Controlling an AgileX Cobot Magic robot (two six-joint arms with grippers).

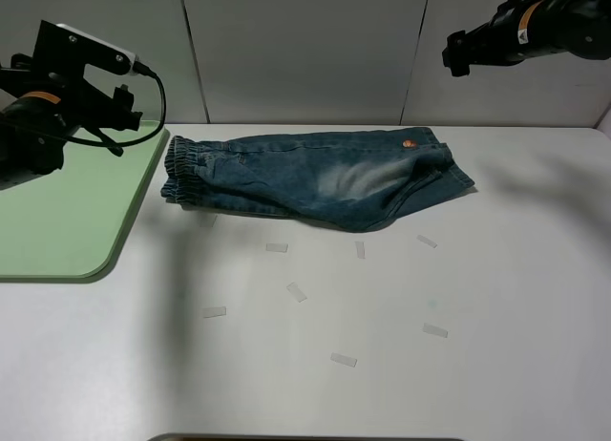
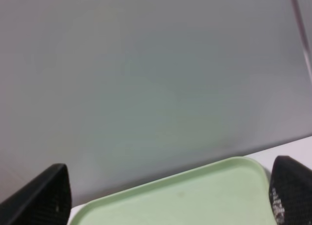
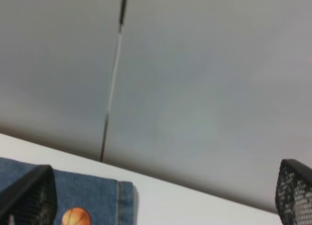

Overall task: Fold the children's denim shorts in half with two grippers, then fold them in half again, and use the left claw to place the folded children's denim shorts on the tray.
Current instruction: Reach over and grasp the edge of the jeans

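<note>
Tape scraps (image 1: pixel 296 291) dot the near table (image 1: pixel 516 365); beyond, upper middle, the children's denim shorts (image 1: pixel 315 178) lie seemingly folded once beside the tray (image 1: pixel 57 221) at left. In the upper corners, left pincer (image 2: pixel 165 196) and right pincer (image 3: pixel 163 193) hover spread, empty, likely poised for refolding.

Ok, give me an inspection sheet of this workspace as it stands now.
Surface: white table, with arm shadows on it.
Job's things: denim shorts lie on the table, apparently folded once, waistband toward the tray; pale-green tray at the left, shorts not on it.
Clutter: small strips of white tape scattered in front of the shorts.
Grippers: left gripper open over the tray, holding nothing; right gripper open, raised near the shorts' right end, holding nothing.
Cables: black cable loops off the left arm, clear of the shorts.
Surroundings: grey panelled wall behind.
</note>
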